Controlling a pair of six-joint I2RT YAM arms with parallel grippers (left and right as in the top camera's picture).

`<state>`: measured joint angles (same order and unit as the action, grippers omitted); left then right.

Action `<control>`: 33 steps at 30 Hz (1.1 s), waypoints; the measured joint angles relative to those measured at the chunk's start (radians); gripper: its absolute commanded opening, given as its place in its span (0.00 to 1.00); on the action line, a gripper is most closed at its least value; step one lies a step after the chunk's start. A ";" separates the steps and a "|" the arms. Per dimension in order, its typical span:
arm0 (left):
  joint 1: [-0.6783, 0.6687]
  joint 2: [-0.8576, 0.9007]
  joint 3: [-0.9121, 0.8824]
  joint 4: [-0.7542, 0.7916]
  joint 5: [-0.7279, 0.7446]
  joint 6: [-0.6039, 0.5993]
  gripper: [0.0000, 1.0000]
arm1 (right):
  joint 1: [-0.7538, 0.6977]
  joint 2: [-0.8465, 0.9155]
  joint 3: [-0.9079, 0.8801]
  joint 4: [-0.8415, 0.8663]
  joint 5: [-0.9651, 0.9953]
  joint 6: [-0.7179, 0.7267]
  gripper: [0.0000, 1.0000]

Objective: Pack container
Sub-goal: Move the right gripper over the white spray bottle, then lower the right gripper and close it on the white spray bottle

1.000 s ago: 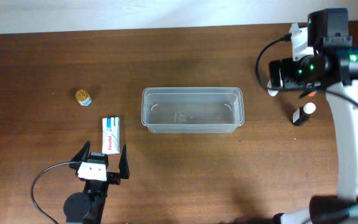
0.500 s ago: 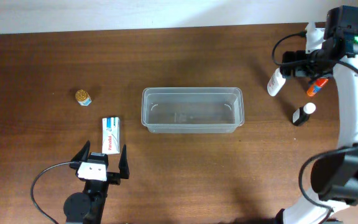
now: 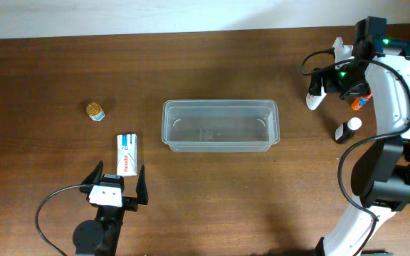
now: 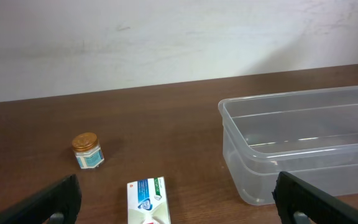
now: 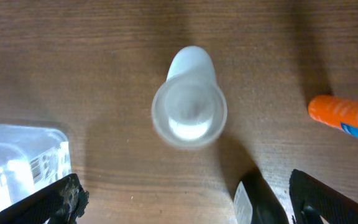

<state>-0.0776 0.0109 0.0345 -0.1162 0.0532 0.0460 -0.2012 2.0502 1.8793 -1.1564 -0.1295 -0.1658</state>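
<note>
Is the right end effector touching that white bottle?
Apart. The right wrist view shows the white bottle between the open jaws of the right end effector, gaps on either side.

The container is set on the middle of the table, with a jar and a box found to its left and a bottle, a tube and a smaller bottle to its right.

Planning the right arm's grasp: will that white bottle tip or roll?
The white bottle appears upright and slim, so a push probably tips it. Its round body would likely roll. Smooth plastic may slip in the open right gripper.
</note>
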 measured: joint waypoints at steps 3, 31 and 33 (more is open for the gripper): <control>0.000 0.000 0.000 0.000 0.000 0.000 0.99 | 0.000 0.021 0.000 0.025 0.000 0.000 0.99; 0.000 0.000 0.000 0.000 0.000 0.000 0.99 | 0.000 0.109 -0.001 0.168 -0.004 -0.003 0.91; 0.000 0.000 0.000 0.000 0.000 0.000 0.99 | 0.000 0.109 -0.003 0.177 -0.004 -0.003 0.90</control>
<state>-0.0776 0.0109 0.0345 -0.1162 0.0532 0.0460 -0.2012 2.1593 1.8763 -0.9794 -0.1337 -0.1684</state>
